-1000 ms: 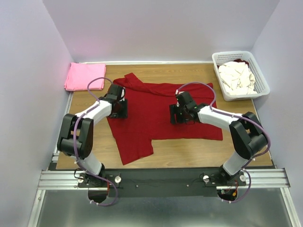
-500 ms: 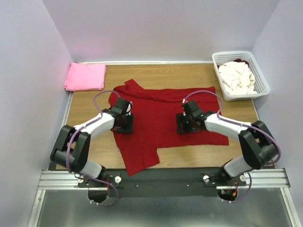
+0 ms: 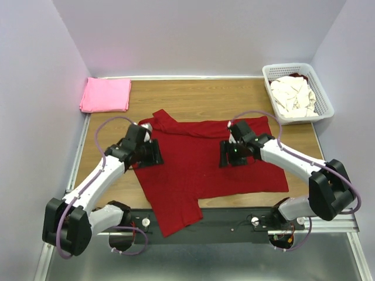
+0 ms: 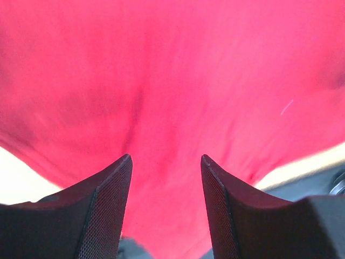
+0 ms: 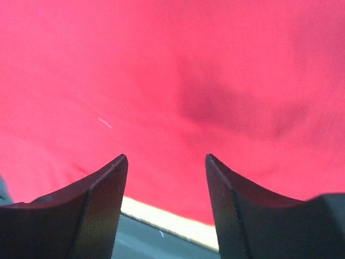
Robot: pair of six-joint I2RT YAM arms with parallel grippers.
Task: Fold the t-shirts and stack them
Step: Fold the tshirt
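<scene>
Nearest you, a flap of the dark red cloth t-shirt (image 3: pixel 205 170) overhangs the front edge of the wooden worktop (image 3: pixel 199 96); the rest lies spread flat. Your left end effector (image 3: pixel 149 153) and right end effector (image 3: pixel 229 155) are above it, fingers spread, pinching nothing visible. Farther back lie the folded bright pink t-shirt (image 3: pixel 105 95) at the left and the white plastic lattice basket (image 3: pixel 293 120) of cream-white t-shirts (image 3: pixel 293 96) at the right.

One dark red cloth t-shirt (image 3: pixel 196 167), one bright pink folded t-shirt (image 3: pixel 105 95), one white plastic lattice basket (image 3: pixel 302 119); its cream-white shirts (image 3: pixel 293 96) are too heaped to count.
</scene>
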